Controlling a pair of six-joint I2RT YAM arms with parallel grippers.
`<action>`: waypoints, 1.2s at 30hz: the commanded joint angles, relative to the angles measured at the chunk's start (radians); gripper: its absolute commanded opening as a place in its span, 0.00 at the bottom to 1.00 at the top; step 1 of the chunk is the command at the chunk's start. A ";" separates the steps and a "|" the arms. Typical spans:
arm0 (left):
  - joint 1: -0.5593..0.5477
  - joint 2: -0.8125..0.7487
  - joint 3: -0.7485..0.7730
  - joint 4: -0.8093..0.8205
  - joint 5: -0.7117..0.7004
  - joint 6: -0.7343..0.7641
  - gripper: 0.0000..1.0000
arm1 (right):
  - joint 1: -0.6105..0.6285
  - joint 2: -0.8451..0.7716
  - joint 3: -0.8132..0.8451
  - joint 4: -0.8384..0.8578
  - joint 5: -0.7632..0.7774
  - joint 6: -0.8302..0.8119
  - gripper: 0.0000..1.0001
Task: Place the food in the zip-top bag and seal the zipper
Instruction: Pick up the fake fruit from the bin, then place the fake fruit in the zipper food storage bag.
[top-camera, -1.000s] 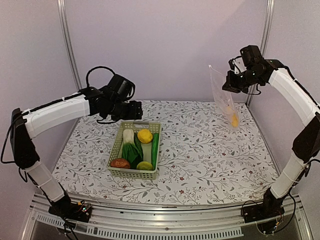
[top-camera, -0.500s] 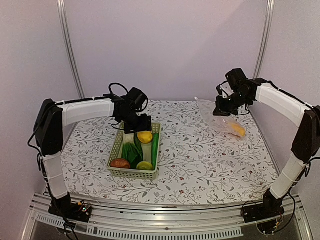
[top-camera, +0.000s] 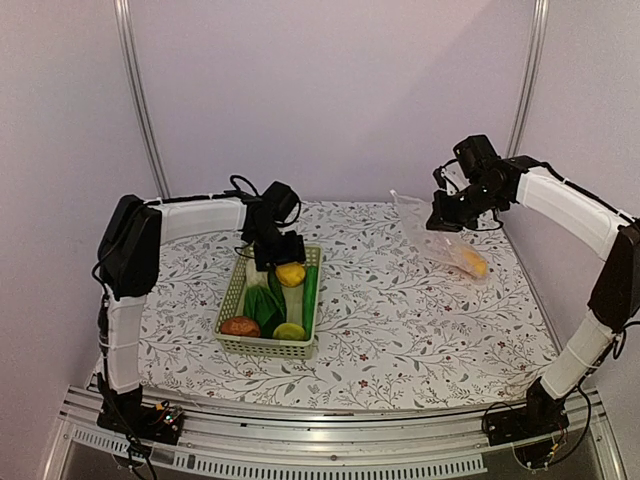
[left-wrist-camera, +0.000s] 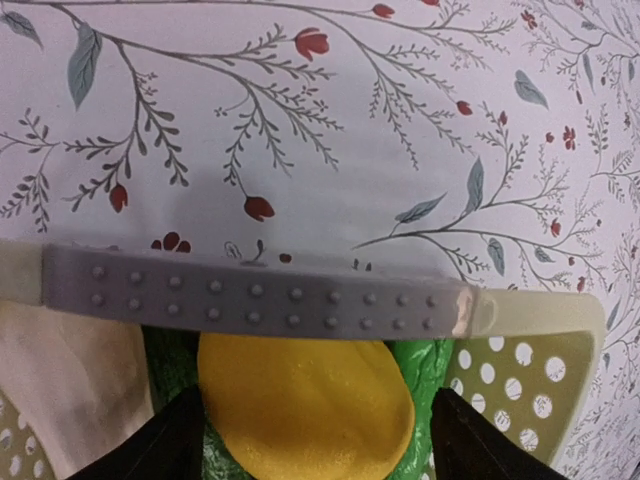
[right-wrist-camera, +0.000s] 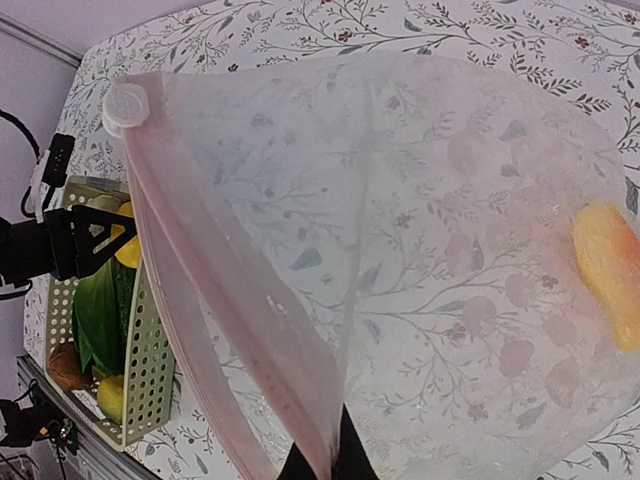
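The pale green basket holds the food: a yellow fruit, bok choy, a cucumber, a reddish-brown piece and a yellow-green fruit. My left gripper hangs open over the basket's far end. In the left wrist view the yellow fruit lies between its dark fingers, ungripped. My right gripper is shut on the mouth edge of the zip-top bag, beside the pinkish zipper. An orange fruit lies inside the bag, which rests on the table at the back right.
A grey studded strip covers the basket's far rim. The zipper's white slider sits at the bag's corner. The flowered tablecloth lies between basket and bag. Walls and two metal posts close in the back.
My left gripper has swung right and down onto the basket's far end, over the yellow fruit. My right arm has lowered the hanging bag onto the table, then held still.
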 joint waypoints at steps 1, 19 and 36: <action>0.030 0.062 0.044 -0.011 0.045 -0.018 0.76 | 0.006 -0.042 -0.035 0.001 -0.014 -0.005 0.00; 0.029 -0.231 -0.050 0.025 0.058 0.033 0.49 | 0.026 -0.048 -0.031 0.009 -0.024 0.009 0.00; -0.168 -0.581 -0.195 0.783 0.093 0.301 0.47 | 0.227 0.111 0.303 -0.105 -0.082 0.057 0.00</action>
